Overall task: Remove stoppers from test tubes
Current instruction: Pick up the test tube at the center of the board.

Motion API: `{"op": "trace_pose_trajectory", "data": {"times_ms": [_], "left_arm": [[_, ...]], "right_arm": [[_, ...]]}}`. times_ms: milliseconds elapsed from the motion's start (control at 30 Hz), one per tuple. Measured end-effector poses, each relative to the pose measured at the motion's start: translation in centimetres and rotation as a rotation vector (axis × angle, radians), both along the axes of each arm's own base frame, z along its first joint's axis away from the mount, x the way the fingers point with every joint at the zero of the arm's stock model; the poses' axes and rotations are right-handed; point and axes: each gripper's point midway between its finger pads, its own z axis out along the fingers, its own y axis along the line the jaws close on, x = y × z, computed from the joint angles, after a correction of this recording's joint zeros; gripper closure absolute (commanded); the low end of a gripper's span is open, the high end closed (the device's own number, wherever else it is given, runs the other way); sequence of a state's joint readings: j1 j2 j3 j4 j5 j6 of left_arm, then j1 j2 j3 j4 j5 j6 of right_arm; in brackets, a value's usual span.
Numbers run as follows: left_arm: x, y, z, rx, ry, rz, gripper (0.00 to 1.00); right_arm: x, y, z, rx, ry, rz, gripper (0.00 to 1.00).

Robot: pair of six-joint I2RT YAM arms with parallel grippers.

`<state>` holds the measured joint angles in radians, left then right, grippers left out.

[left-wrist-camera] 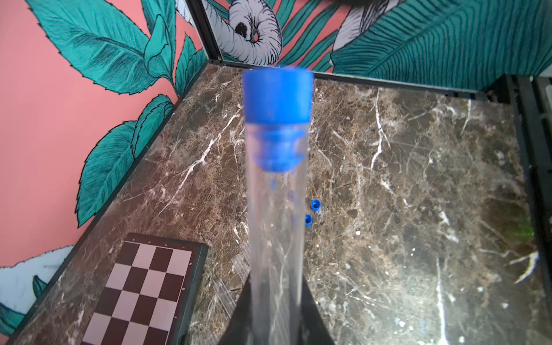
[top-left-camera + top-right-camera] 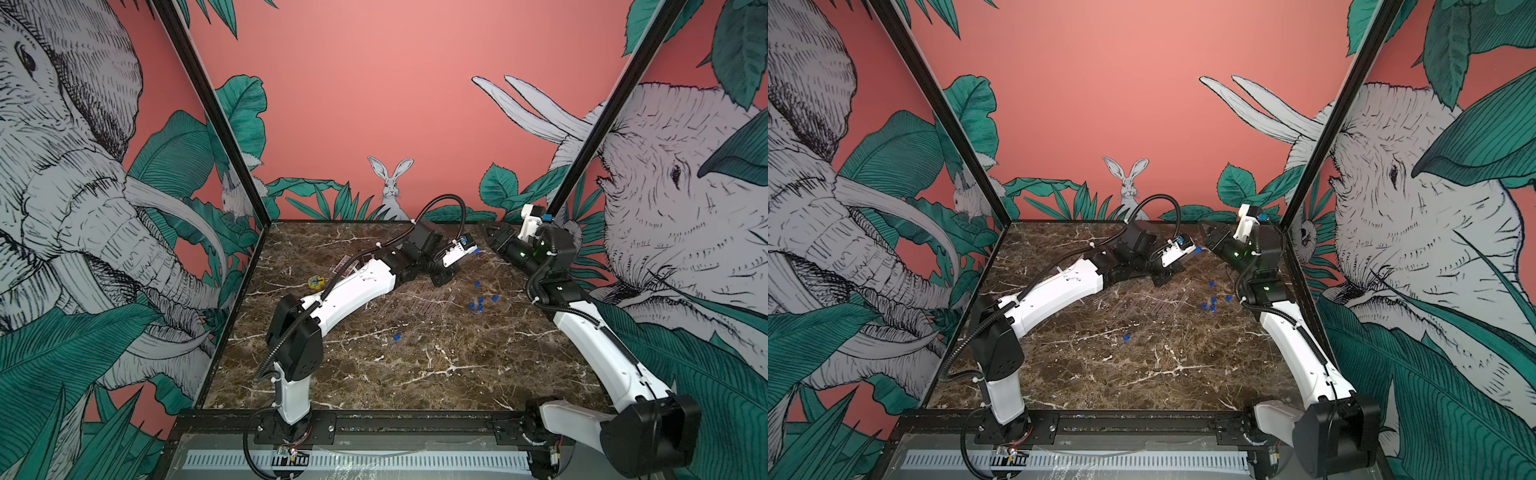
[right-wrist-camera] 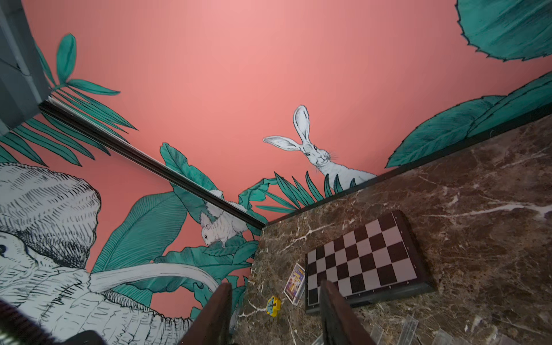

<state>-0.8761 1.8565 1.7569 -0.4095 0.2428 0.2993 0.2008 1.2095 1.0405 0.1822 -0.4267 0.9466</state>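
My left gripper (image 1: pixel 276 286) is shut on a clear test tube (image 1: pixel 276 224) whose far end is plugged by a blue stopper (image 1: pixel 276 95). In both top views this stopper (image 2: pixel 477 250) (image 2: pixel 1198 249) shows as a blue tip at the back of the table. My right gripper (image 2: pixel 488 232) (image 3: pixel 274 289) hangs just beyond it, open, with nothing between its fingers. Several loose stoppers (image 2: pixel 480 300) (image 2: pixel 1213 300) lie on the marble, with one (image 2: pixel 397 337) apart nearer the front. Several empty tubes (image 2: pixel 424 301) (image 2: pixel 1154 301) lie side by side mid-table.
A chessboard (image 3: pixel 364 263) (image 1: pixel 149 292) lies at the back left, with a small card box (image 3: pixel 294 280) and a yellow toy piece (image 2: pixel 316 282) (image 3: pixel 274 305) beside it. Patterned walls close in the table's left, back and right sides.
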Motion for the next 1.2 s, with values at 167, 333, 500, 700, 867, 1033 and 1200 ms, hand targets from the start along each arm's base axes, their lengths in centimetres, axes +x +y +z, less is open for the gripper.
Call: {"op": "trace_pose_trajectory", "data": {"times_ms": [167,333,500,700,867,1033,1200], "left_arm": [[0.2,-0.3,2.1,-0.033,0.017,0.043,1.0],[0.3,-0.1,1.6,-0.02,0.049,0.071,1.0],[0.5,-0.2,1.0,-0.011,0.07,0.084,1.0],[0.5,-0.3,1.0,-0.013,0.079,0.09,1.0],[0.5,-0.2,0.8,-0.008,0.084,0.091,1.0],[0.4,-0.2,0.7,-0.002,0.088,0.091,1.0],[0.4,-0.1,0.6,0.003,0.09,0.093,1.0]], "right_arm": [[0.4,0.8,-0.4,0.005,0.038,0.009,0.61],[0.2,1.3,-0.5,0.007,0.05,0.021,0.62],[0.2,1.3,-0.6,0.01,0.059,0.02,0.73],[0.3,1.2,-0.9,0.013,0.071,0.012,0.78],[0.6,1.4,-1.3,0.012,0.084,0.014,0.78],[0.6,1.4,-1.5,0.013,0.091,0.017,0.87],[0.6,1.4,-1.5,0.011,0.09,0.016,0.94]]}}
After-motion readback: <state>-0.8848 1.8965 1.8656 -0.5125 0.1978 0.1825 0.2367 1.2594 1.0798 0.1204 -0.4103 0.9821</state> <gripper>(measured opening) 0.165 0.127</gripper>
